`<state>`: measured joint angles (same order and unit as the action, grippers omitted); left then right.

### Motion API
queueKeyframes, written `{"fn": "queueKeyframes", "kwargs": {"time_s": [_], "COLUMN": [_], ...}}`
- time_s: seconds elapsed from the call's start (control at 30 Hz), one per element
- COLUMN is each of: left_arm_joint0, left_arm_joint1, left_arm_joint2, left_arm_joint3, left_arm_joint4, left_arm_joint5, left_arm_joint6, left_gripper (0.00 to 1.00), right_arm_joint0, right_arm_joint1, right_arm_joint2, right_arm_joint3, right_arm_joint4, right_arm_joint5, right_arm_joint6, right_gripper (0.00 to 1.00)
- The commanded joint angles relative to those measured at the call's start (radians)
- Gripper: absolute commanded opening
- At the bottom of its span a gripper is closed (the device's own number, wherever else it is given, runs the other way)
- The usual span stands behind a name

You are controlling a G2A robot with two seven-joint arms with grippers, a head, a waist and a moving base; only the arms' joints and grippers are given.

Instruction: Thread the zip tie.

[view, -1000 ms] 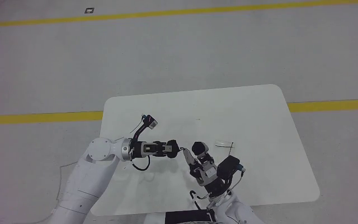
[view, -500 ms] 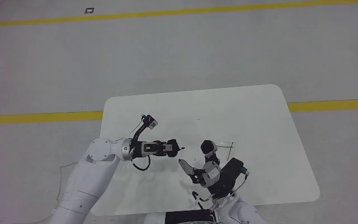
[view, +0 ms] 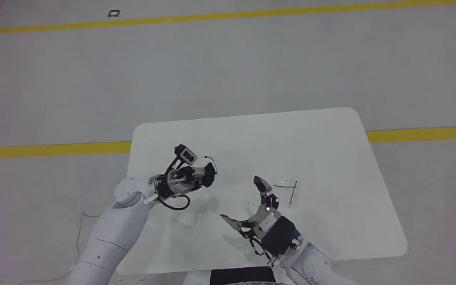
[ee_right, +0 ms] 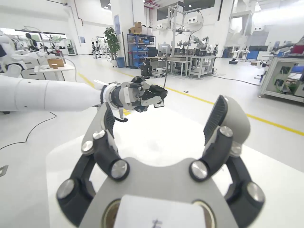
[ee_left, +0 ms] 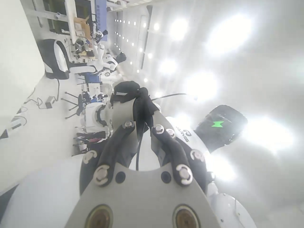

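Observation:
My left gripper [view: 208, 171] hangs over the left-middle of the white table [view: 328, 142], shut on a thin black zip tie [view: 211, 161] whose tail curls up past the fingertips. The left wrist view shows that gripper [ee_left: 140, 96] pinching the zip tie [ee_left: 139, 141], the strap running back between the fingers. My right gripper [view: 242, 202] stands open near the table's front edge, a short way from the left one, holding nothing. From the right wrist, the open gripper [ee_right: 163, 117] faces the left gripper [ee_right: 159, 94] and the zip tie [ee_right: 158, 105] it holds.
A second thin black strap [view: 288, 186] lies flat on the table just right of my right gripper. The far and right parts of the table are bare. A yellow floor line [view: 64, 149] runs behind the table.
The two grippers were together a second ago. My right gripper has opened and drawn back toward the front edge. My left gripper has swung left and away, keeping the zip tie.

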<state>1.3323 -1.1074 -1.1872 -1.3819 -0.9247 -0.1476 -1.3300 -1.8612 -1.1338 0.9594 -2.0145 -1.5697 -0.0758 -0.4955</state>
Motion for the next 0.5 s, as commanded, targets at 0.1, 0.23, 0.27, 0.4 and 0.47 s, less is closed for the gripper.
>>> {"fn": "queueKeyframes", "kwargs": {"time_s": [0.1,0.23,0.27,0.4,0.47], "left_arm_joint0": [-0.005,-0.004,-0.003,0.007,0.005], "left_arm_joint1": [0.0,0.0,0.0,-0.003,-0.002], "left_arm_joint2": [0.003,0.003,0.005,0.01,0.009], "left_arm_joint3": [0.003,0.003,-0.001,-0.013,-0.01], "left_arm_joint4": [0.014,0.015,0.021,-0.041,-0.047], "left_arm_joint5": [-0.001,0.0,0.004,0.054,0.061], "left_arm_joint6": [0.003,0.012,0.044,0.086,0.092], "left_gripper": [0.0,0.0,0.0,0.0,0.0], "right_arm_joint0": [-0.002,-0.002,0.014,0.095,0.129], "right_arm_joint1": [-0.001,-0.001,0.002,0.038,0.064], "right_arm_joint2": [0.002,0.002,0.008,-0.001,-0.026], "right_arm_joint3": [0.0,0.0,0.006,0.008,0.005], "right_arm_joint4": [0.0,0.0,0.0,0.0,0.0], "right_arm_joint5": [-0.001,-0.001,-0.001,0.035,0.062], "right_arm_joint6": [0.001,0.001,0.025,0.087,0.103], "right_gripper": [1.0,1.0,1.0,1.0,1.0]}}
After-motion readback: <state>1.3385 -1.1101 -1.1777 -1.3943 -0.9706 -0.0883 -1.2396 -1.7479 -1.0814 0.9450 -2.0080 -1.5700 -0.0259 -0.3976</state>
